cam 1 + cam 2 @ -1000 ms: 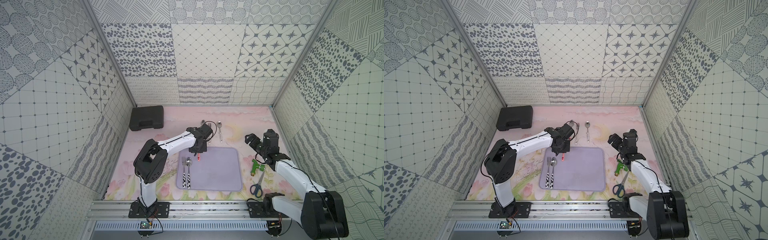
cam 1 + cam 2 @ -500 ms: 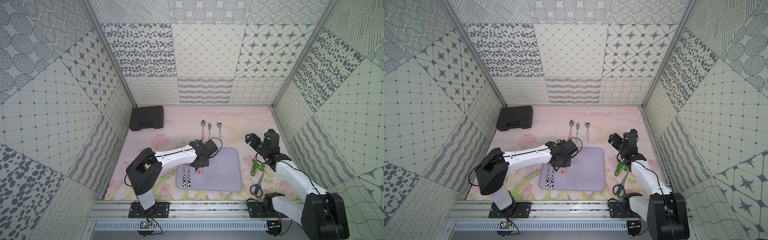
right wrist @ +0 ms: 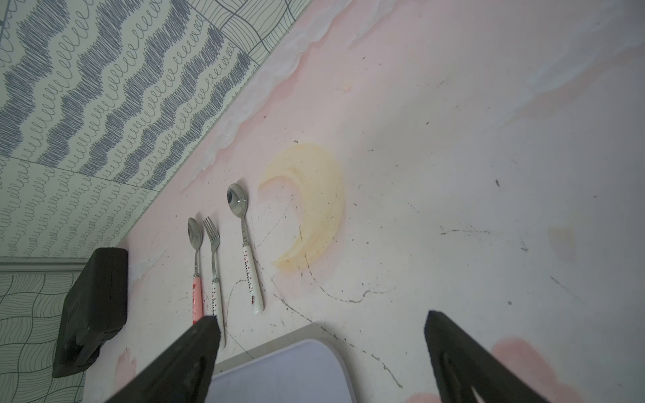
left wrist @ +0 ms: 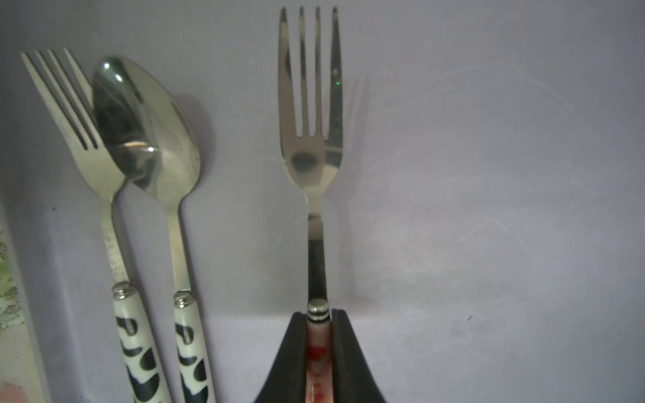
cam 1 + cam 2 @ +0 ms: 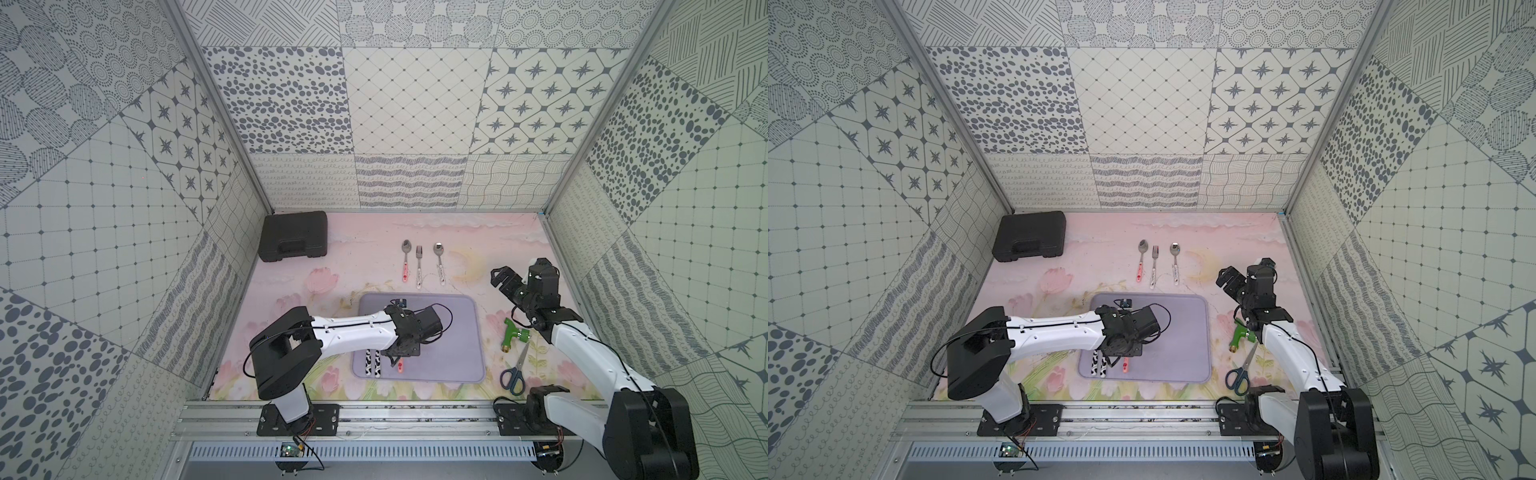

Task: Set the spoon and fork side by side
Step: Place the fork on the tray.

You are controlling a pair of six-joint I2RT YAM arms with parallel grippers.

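Pink-handled fork, clenched in the left claw, hangs over the mat, three o'clock of the cow-patterned pair; next: lower, let go. Right claw gapes empty.

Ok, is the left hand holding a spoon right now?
No, the left hand is shut on the handle of a pink-handled fork, whose four tines show plainly in the left wrist view.

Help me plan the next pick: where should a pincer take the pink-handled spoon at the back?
Grip the pink-handled spoon by its handle, coming from straight above with the jaws across its width. It lies flat on the table, and the fork lies close beside it, so a side approach looks crowded.
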